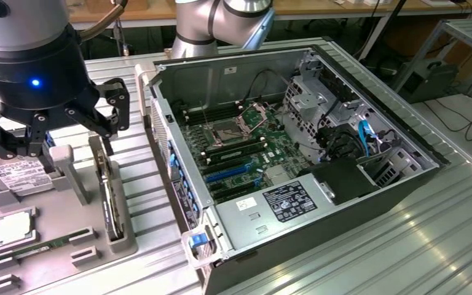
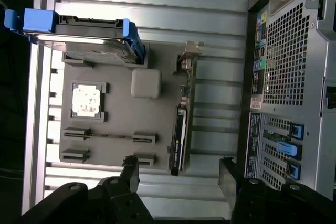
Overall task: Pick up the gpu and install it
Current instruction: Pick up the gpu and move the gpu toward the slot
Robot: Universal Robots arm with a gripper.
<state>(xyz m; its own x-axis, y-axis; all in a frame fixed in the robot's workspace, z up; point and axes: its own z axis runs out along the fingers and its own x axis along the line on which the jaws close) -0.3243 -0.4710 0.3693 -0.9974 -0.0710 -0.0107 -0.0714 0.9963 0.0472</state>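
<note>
Computer case [image 1: 211,77] lies open on the exterior view's right, just beside the grey tray [image 1: 59,215]. We hover above that tray with the gripper [image 2: 178,163] spread wide and empty. The gpu [image 1: 107,196] stands on edge in its slot. We judge a good grab needs both fingers square on its flat faces. Hard drive [image 1: 19,175] and post [image 1: 70,172] crowd one side; the memory stick [image 1: 35,251] lies close by on that side too.

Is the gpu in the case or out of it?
Out. The gpu stands on edge in the gray holder beside the case, below the open gripper.
</note>
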